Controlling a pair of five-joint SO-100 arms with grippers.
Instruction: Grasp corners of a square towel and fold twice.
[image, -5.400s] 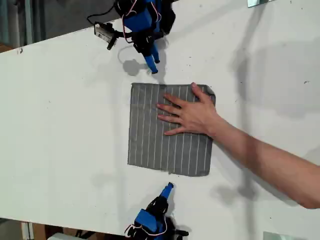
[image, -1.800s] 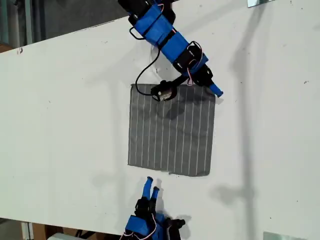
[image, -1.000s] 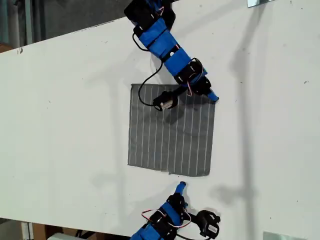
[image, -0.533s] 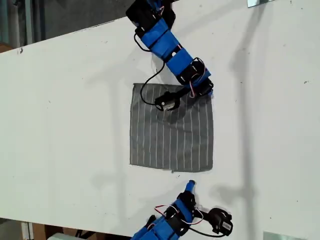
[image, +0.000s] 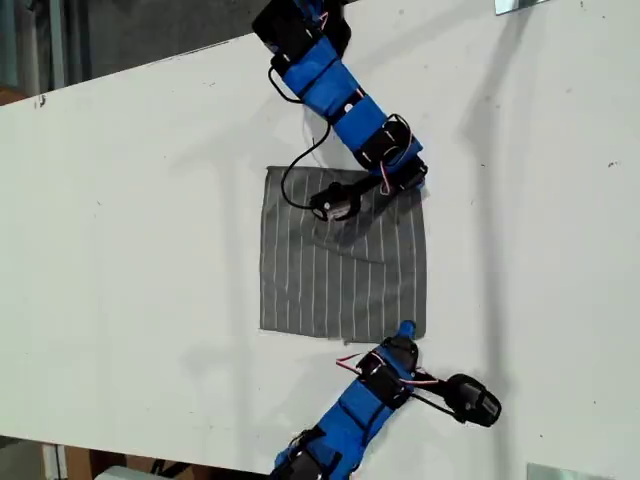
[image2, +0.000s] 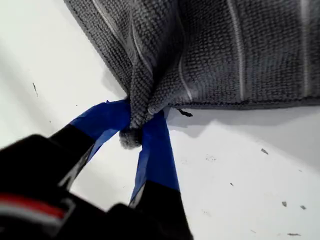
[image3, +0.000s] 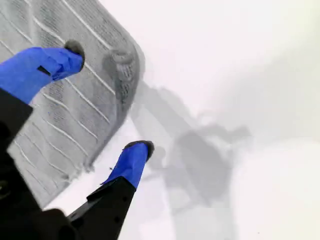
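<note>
The square towel (image: 343, 258) lies flat at the centre of the white table (image: 120, 250). One corner (image2: 131, 136) is pinched between the closed jaws of my first gripper (image2: 137, 131), at the towel's 1 o'clock in the exterior view. My second gripper (image3: 105, 102) is spread wide and holds nothing, one finger over the cloth and one over bare table, astride the 5 o'clock corner (image: 418, 333). That corner is judged within reach of closing.
</note>
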